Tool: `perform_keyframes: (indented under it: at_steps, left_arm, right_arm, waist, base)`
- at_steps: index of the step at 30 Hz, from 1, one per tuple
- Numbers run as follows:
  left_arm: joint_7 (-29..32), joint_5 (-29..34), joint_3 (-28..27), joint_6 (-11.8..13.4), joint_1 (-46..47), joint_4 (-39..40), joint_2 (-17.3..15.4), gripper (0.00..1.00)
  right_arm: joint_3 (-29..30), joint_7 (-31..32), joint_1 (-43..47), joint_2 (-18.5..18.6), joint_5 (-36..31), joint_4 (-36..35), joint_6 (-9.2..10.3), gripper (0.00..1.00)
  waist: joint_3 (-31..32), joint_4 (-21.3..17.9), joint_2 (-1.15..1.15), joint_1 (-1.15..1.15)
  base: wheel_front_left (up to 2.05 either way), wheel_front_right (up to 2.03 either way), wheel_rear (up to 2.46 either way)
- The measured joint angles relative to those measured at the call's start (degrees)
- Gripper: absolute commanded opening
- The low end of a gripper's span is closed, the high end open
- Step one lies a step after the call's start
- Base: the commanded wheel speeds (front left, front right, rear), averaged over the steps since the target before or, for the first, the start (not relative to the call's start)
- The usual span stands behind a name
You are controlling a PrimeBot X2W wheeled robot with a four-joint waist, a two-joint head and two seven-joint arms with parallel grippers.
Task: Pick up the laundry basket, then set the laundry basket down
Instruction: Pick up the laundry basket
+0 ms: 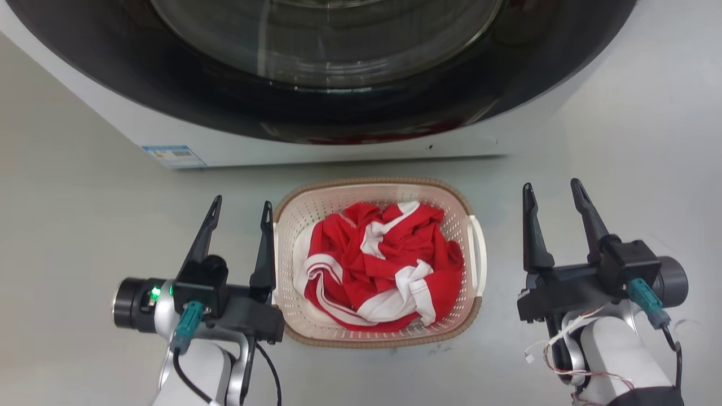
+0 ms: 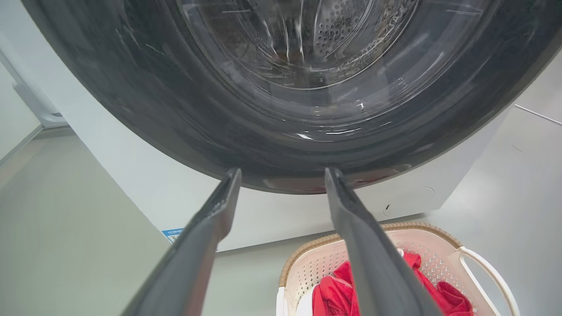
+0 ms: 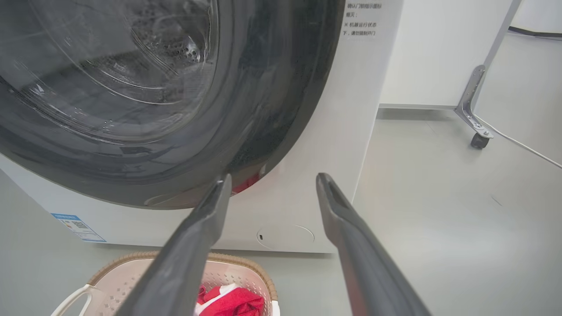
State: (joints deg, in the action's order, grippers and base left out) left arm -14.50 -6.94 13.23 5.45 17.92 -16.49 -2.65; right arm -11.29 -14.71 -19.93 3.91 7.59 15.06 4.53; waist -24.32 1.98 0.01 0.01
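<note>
The laundry basket [image 1: 457, 223], cream perforated plastic with a brown woven-look rim, stands on the floor in front of the washing machine and holds red and white cloth [image 1: 378, 265]. My left gripper [image 1: 241, 207] is open just left of the basket, its inner finger close beside the left rim. To the basket's right, a short gap away, my right gripper [image 1: 553, 189] is open. Neither holds anything. In the left wrist view the basket [image 2: 421, 256] lies at the lower right under my open left gripper [image 2: 282, 172]. The right wrist view has the basket [image 3: 246, 276] at the lower left below my open right gripper [image 3: 272, 177].
A white washing machine [image 1: 338, 146] with a large dark round door [image 1: 338, 79] stands right behind the basket. Grey floor [image 1: 67, 214] stretches to both sides. In the right wrist view a metal leg with a caster [image 3: 476, 138] and a white cable [image 3: 522, 147] lie at the far right.
</note>
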Motion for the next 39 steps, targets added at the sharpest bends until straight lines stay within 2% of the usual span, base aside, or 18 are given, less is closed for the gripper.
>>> perform_keyframes:
  at_steps: [9, 26, 39]
  left_arm:
    - [0.0, -0.7, 0.9, -0.5, 6.6, -7.8, 0.4, 1.00]
    - [0.0, -8.4, 4.6, -0.4, 17.4, -18.0, 0.8, 1.00]
    - [0.0, -12.1, 6.3, 0.1, 19.8, -25.2, 0.8, 1.00]
  right_arm:
    - [1.2, 0.0, -6.3, 0.0, 0.0, 6.7, 0.01, 1.00]
    - [2.0, 0.0, -16.3, 0.1, 0.0, 14.3, 0.07, 1.00]
    - [1.0, 0.0, -18.4, 0.1, 0.5, 19.3, 0.00, 1.00]
  waist:
    - [-7.7, 1.0, 0.00, 0.00]
    - [-22.0, 2.6, 0.00, 0.00]
    - [-26.5, 3.5, 0.00, -0.01]
  base:
    - [0.00, 0.00, 0.00]
    - [0.00, 0.00, 0.00]
    - [0.00, 0.00, 0.00]
